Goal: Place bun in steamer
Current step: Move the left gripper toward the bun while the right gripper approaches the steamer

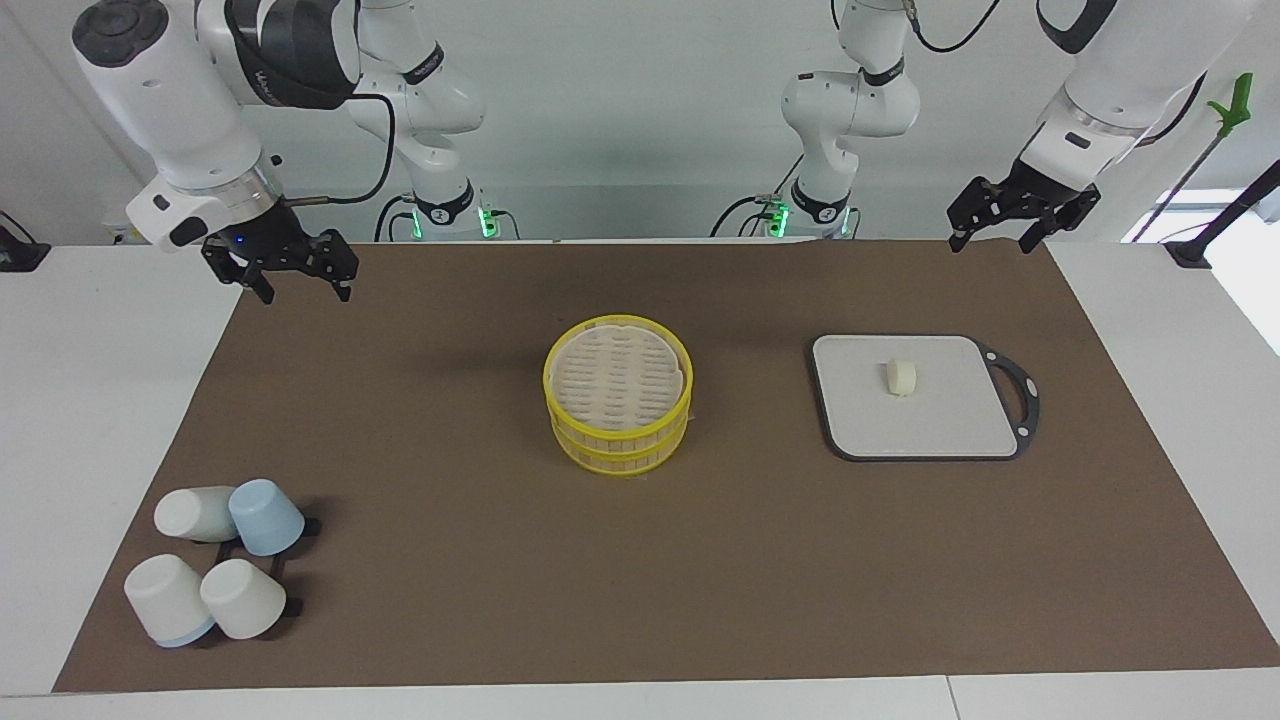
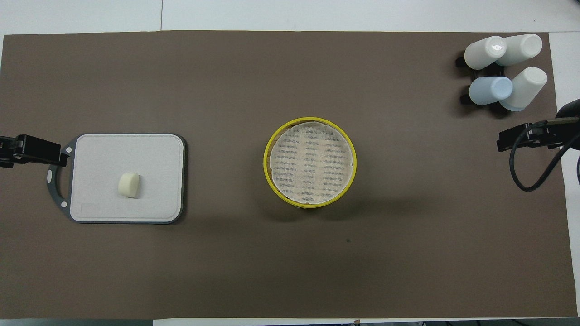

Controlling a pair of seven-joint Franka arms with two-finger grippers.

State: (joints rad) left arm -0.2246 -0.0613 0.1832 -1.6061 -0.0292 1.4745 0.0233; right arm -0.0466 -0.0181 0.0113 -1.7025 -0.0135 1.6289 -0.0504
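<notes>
The cream-white bun (image 1: pixel 901 377) lies on a grey square board (image 1: pixel 950 420) toward the left arm's end of the table; it also shows in the overhead view (image 2: pixel 128 184). The yellow-rimmed steamer (image 1: pixel 620 440) stands mid-table with no lid on top, so its inside is open; from above, it shows empty, with a perforated paper liner. My left gripper (image 1: pixel 995 240) is open and empty, raised over the mat's edge near its base. My right gripper (image 1: pixel 300 285) is open and empty, raised over the mat's edge at its end.
Several white and blue cups (image 1: pixel 215 560) lie on a black rack at the right arm's end, farthest from the robots, also seen from above (image 2: pixel 505 68). A brown mat (image 1: pixel 450 560) covers the table. The board (image 2: pixel 149 154) has a dark handle loop.
</notes>
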